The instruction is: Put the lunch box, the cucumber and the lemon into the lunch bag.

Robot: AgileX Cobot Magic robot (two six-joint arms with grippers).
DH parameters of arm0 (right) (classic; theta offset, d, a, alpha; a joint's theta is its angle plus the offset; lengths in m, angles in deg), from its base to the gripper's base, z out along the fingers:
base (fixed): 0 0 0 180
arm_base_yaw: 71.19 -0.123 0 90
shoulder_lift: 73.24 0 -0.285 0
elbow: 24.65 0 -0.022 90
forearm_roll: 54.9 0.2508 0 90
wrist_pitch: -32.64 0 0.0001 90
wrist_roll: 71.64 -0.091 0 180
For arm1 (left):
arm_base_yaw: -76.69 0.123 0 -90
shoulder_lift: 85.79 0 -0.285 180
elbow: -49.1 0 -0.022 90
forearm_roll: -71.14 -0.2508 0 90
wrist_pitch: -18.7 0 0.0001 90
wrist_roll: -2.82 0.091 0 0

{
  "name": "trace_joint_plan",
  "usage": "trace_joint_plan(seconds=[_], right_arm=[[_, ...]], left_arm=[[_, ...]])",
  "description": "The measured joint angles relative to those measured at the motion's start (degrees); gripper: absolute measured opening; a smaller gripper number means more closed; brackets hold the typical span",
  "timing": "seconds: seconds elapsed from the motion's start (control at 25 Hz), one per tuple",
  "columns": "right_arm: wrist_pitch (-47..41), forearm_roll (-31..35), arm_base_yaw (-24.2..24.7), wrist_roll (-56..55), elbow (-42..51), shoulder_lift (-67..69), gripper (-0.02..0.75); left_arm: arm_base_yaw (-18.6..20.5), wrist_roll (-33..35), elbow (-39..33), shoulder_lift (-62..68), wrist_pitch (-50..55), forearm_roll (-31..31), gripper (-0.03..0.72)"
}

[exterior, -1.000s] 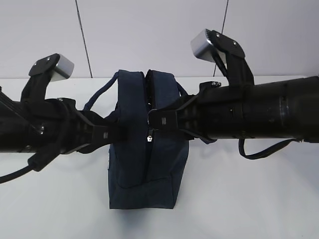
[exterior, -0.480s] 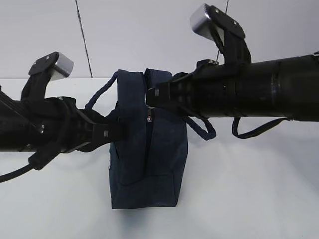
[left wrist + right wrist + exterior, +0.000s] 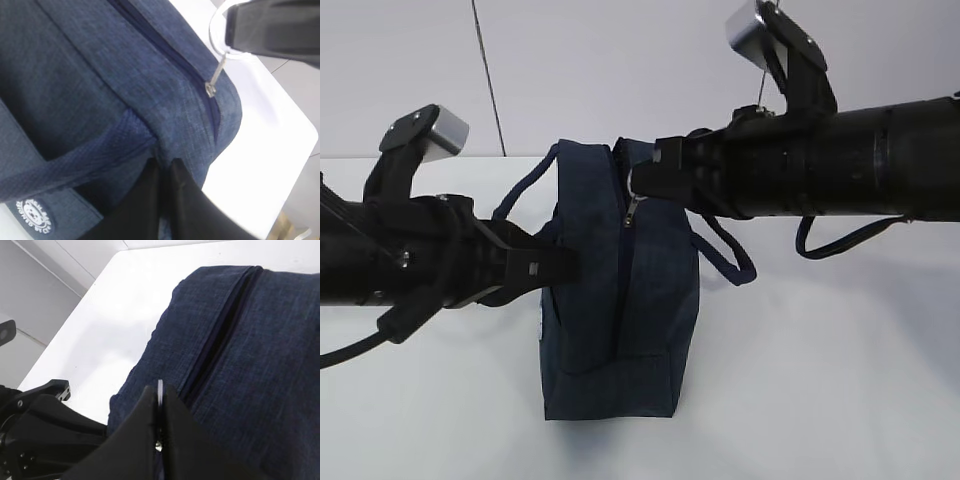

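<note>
one lunch bag (image 3: 620, 290) is standing mid-table; its ring pull (image 3: 218, 31) is riding higher than a second ago, zipper closing. we are seeing right gripper (image 3: 638, 180) clamping the ring, left gripper (image 3: 560, 266) pinching bag fabric.

Bright, even overhead light; soft shadows; slightly blurred close-up wrist views.

Pinching the metal ring pull (image 3: 632, 183), the right gripper (image 3: 638, 180) has risen and drawn back toward the top edge of the dark navy fabric lunch bag (image 3: 620, 300). The zipper slider (image 3: 629, 214) has climbed with it, and the gap along the bag's top is still open.
</note>
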Motion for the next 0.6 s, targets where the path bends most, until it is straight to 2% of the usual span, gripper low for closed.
trace_joint_plan(seconds=[0.32, 0.6], right_arm=[[-3.34, 0.22, 1.81, -0.59, -1.36, 4.02, -0.013], [-4.12, 0.01, 2.12, -0.84, -6.35, 7.21, -0.013]], left_arm=[[0.00, 0.00, 0.00, 0.00, 0.41, -0.11, 0.001], [0.00, 0.00, 0.00, 0.00, 0.68, -0.11, 0.001]])
